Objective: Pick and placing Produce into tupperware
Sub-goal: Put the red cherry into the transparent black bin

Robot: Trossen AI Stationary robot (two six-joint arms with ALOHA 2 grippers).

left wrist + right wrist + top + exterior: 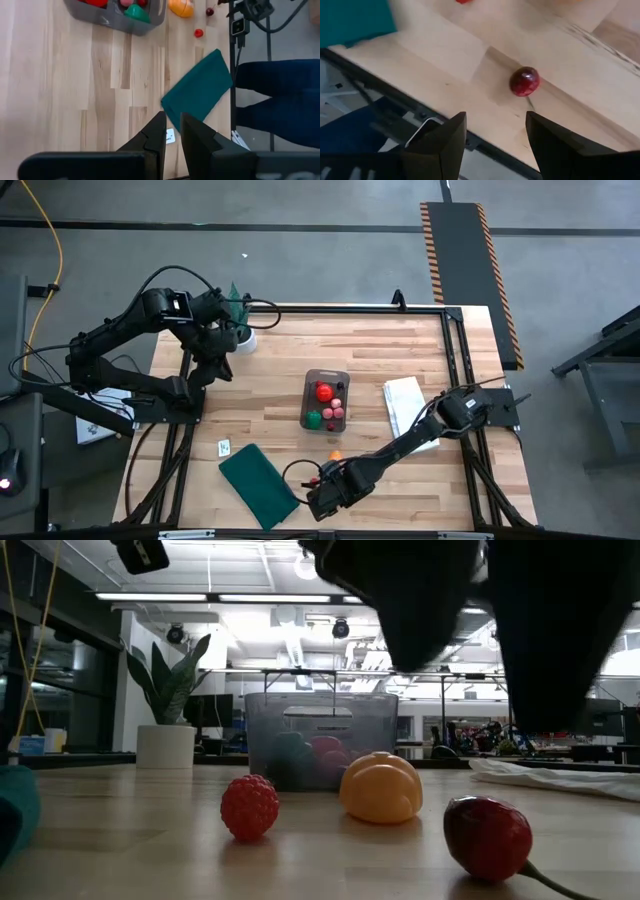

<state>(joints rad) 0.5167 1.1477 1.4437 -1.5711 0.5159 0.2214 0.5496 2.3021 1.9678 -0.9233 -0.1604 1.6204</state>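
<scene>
The clear grey tupperware (326, 398) stands mid-table and holds a red ball (324, 391), a green piece (313, 418) and pink pieces. Nearer the front edge, an orange fruit (381, 787), a red raspberry (250, 807) and a dark red cherry (524, 81) rest on the wood. My right gripper (495, 132) hangs open above the front edge, tilted down, with the cherry a little ahead of its fingertips and untouched. My left gripper (172, 131) waits raised at the far left, its fingers a narrow gap apart with nothing between them.
A dark green cloth (258, 485) lies at the front left, close to my right gripper. A folded white cloth (405, 405) lies right of the tupperware. A potted plant (240, 315) stands at the far left, and a small white card (224, 447) lies near the green cloth.
</scene>
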